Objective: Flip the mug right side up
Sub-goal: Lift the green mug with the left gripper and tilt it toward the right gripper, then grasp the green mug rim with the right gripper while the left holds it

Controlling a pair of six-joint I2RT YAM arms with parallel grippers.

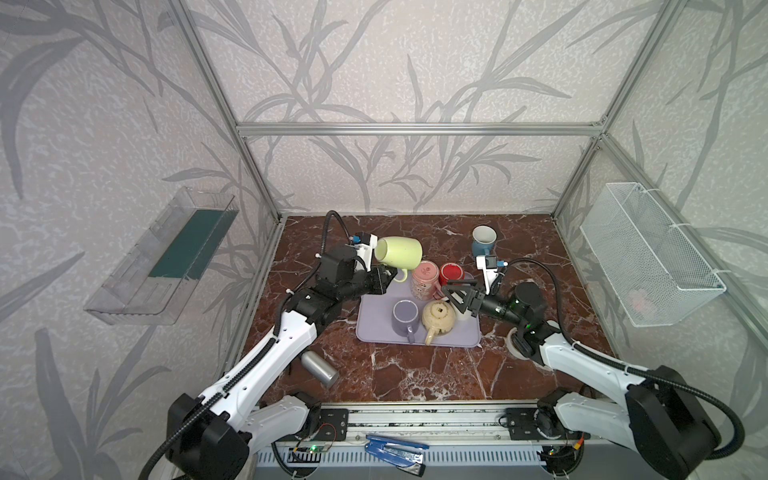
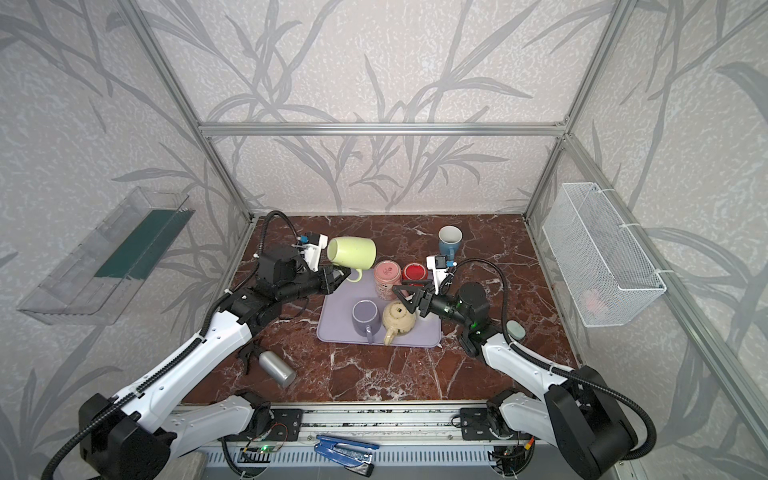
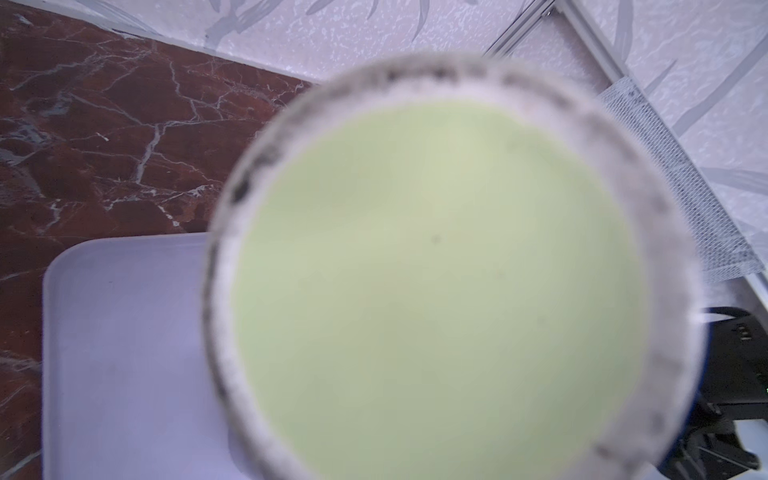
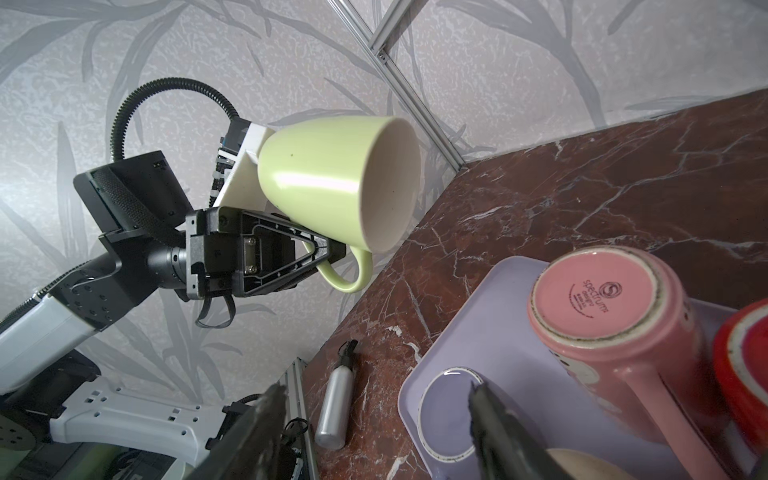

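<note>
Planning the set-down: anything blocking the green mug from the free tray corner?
Nothing visible. The green mug, held by its handle in the left gripper, hangs by the bare far-left corner of the lavender tray. The upside-down pink mug stands close beside that spot.

Grey leaf-print walls (image 1: pixel 374 62) and an aluminium frame (image 1: pixel 415 129) enclose my red-brown marbled worktop (image 1: pixel 415 374), a wire basket (image 1: pixel 648 257) hanging alongside.

Mugs (image 1: pixel 405 313) crowd the tray (image 1: pixel 376 320), green mug (image 1: pixel 401 253) aloft near its far-left corner, bare tabletop (image 1: pixel 415 374) in front
</note>
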